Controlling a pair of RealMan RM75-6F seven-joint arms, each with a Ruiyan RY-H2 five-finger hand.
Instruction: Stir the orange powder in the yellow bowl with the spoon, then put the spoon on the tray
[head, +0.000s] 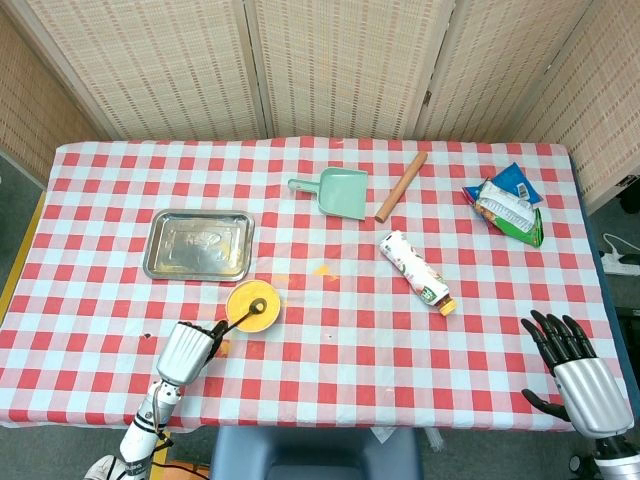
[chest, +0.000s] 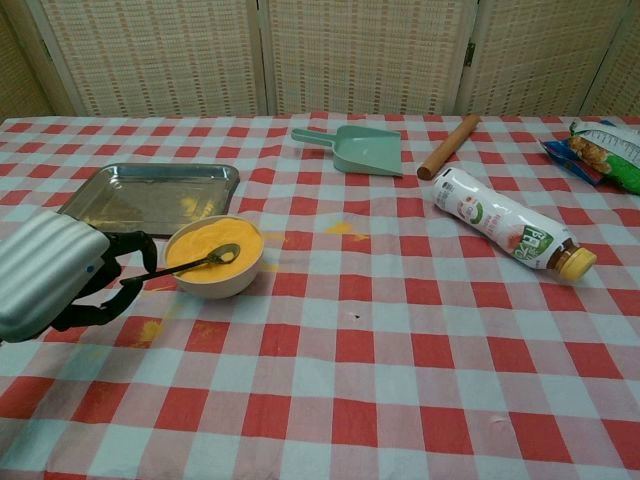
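A yellow bowl (head: 252, 306) (chest: 214, 257) of orange powder stands on the checked cloth just below the steel tray (head: 198, 245) (chest: 150, 196). A metal spoon (head: 248, 310) (chest: 195, 263) lies with its bowl in the powder and its handle slanting down-left over the rim. My left hand (head: 186, 351) (chest: 60, 283) pinches the handle's end between dark fingertips, just left of the bowl. My right hand (head: 575, 372) hangs at the table's near right corner, fingers spread, holding nothing; the chest view does not show it.
A green dustpan (head: 337, 191) (chest: 357, 148) and a wooden rolling pin (head: 401, 185) (chest: 448, 146) lie at the back. A bottle (head: 416, 271) (chest: 507, 231) lies on its side right of centre. Snack bags (head: 506, 204) (chest: 600, 140) sit far right. Spilled powder (chest: 341, 229) dots the cloth.
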